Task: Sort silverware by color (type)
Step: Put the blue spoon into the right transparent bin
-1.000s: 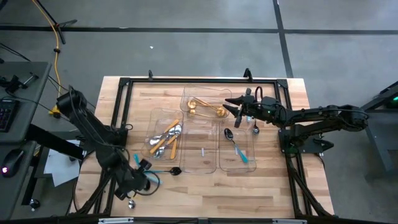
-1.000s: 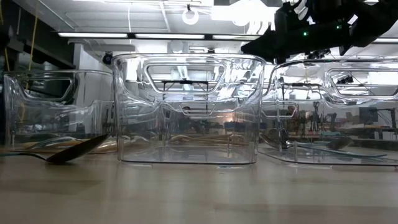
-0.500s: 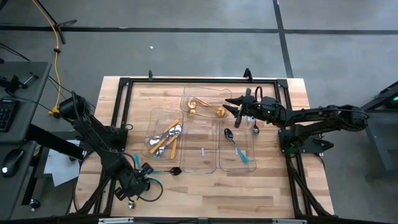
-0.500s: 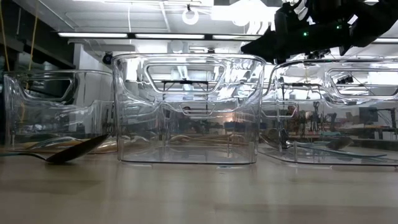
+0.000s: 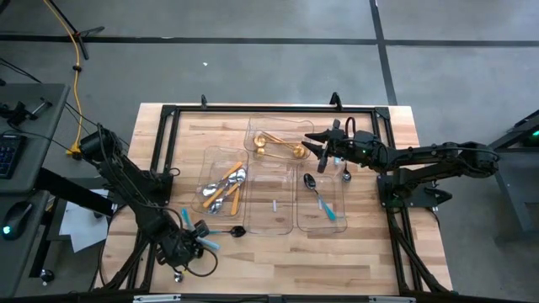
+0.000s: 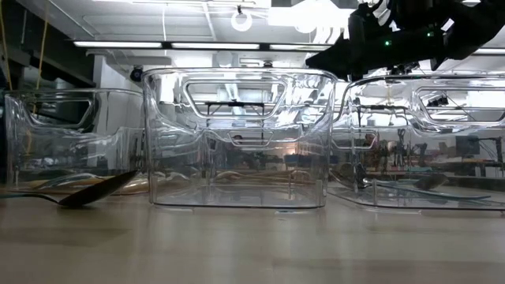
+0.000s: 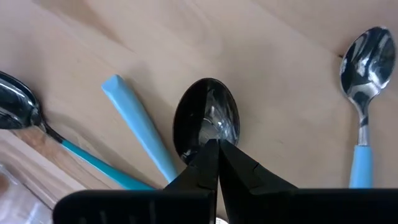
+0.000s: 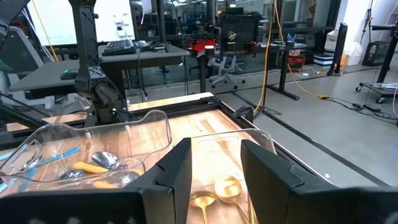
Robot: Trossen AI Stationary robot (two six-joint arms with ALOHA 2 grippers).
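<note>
My left gripper (image 7: 217,147) is shut near the table's near left corner (image 5: 187,249), pointing steeply down at the narrow end of a dark spoon bowl (image 7: 207,118) on the wood. Beside that bowl lie a light-blue handle (image 7: 140,134), a dark spoon with a teal handle (image 7: 18,112) and a silver spoon with a light-blue handle (image 7: 365,68). My right gripper (image 5: 313,145) hangs open and level over the far tray holding gold spoons (image 5: 278,147). The left tray holds orange-handled silverware (image 5: 223,189). The right tray holds a teal-handled spoon (image 5: 318,195). My left gripper's shut fingertips (image 7: 208,155) come from above at the neck end of the dark spoon's bowl (image 7: 205,140). The gripper itself hides the handle. Whether the tips pinch the neck or only stand over it, I cannot tell. The bowl lies hollow side up on the table.
Several clear trays stand mid-table, the middle one (image 5: 271,202) nearly bare. A black frame (image 5: 168,135) borders the tabletop. In the low view the dark spoon (image 6: 79,193) lies in front of the left tray, with bare wood nearer.
My left gripper has sunk a little toward the table at the near left and rolled about its own line, staying shut. The spoons on the wood have kept their places.
</note>
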